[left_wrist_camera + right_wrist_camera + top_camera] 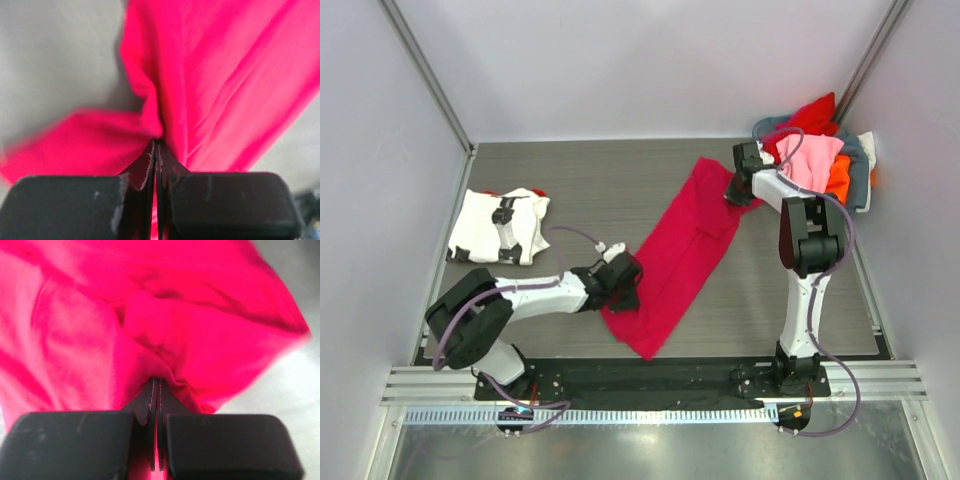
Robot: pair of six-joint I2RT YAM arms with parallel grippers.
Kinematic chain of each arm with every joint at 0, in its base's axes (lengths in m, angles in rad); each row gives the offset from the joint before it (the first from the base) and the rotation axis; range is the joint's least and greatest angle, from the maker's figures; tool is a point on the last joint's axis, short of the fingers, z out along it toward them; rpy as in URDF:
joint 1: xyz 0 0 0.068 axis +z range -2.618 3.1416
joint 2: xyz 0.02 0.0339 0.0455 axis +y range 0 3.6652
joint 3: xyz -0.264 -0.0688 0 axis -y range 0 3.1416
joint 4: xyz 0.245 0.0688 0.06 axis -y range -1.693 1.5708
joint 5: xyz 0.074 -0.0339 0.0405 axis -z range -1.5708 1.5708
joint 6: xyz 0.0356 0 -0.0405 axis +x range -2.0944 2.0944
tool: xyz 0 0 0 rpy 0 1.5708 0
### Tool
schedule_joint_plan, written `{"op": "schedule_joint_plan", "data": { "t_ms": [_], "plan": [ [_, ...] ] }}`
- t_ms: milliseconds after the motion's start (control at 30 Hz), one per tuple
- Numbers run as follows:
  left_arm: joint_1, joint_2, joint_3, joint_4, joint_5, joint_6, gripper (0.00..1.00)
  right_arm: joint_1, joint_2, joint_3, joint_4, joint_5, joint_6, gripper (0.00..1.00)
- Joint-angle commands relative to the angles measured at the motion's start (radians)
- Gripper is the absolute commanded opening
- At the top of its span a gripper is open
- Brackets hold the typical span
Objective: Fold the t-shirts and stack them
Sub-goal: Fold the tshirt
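Top external: crimson-magenta t-shirt (685, 250) lies stretched, long and creased.

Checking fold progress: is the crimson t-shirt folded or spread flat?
Apparently folded lengthwise: the crimson t-shirt forms one long, narrow strip, not a spread-out shirt shape.

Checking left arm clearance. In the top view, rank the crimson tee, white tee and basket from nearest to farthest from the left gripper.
1. The crimson tee: mid-table, its near end pinched in the left gripper.
2. The white tee: folded, at the table's left side.
3. The basket: back right corner, clearly farthest.
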Motion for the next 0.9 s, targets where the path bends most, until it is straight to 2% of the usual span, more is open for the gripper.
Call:
{"op": "schedule_joint_plan", "data": {
  "t_ms": [0, 67, 200, 300, 367, 533, 567, 667, 867],
  "plan": [
    [-0.166, 0.025, -0.137, -0.227, 0.053, -0.166, 0.0, 0.05, 0.157, 0.117, -0.097, -0.034, -0.063, 0.01],
    [-0.239, 0.002, -0.145, -0.215, 0.051, -0.27, 0.0, 0.073, 0.202, 0.206, -0.109, -0.034, -0.071, 0.01],
    [-0.452, -0.011, -0.098, -0.196, 0.009, -0.402, 0.0, 0.128, 0.298, 0.358, -0.138, -0.042, -0.08, 0.01],
    [-0.517, -0.004, -0.055, -0.208, -0.047, -0.464, 0.0, 0.148, 0.37, 0.487, -0.18, -0.043, -0.092, 0.02],
    [-0.517, -0.027, -0.056, -0.209, -0.07, -0.47, 0.0, 0.15, 0.383, 0.538, -0.192, -0.019, -0.095, 0.07],
    [-0.498, -0.135, -0.033, -0.268, -0.131, -0.437, 0.01, 0.15, 0.331, 0.544, -0.185, -0.042, -0.133, 0.26],
    [-0.492, -0.153, -0.028, -0.271, -0.137, -0.426, 0.02, 0.15, 0.3, 0.526, -0.178, -0.045, -0.14, 0.32],
    [-0.442, -0.224, -0.007, -0.279, -0.119, -0.358, 0.06, 0.151, 0.236, 0.457, -0.142, -0.091, -0.161, 0.42],
    [-0.163, -0.327, 0.036, -0.258, 0.024, -0.146, 0.07, 0.148, 0.004, 0.238, -0.036, -0.155, -0.173, 0.46]
  ]
}}
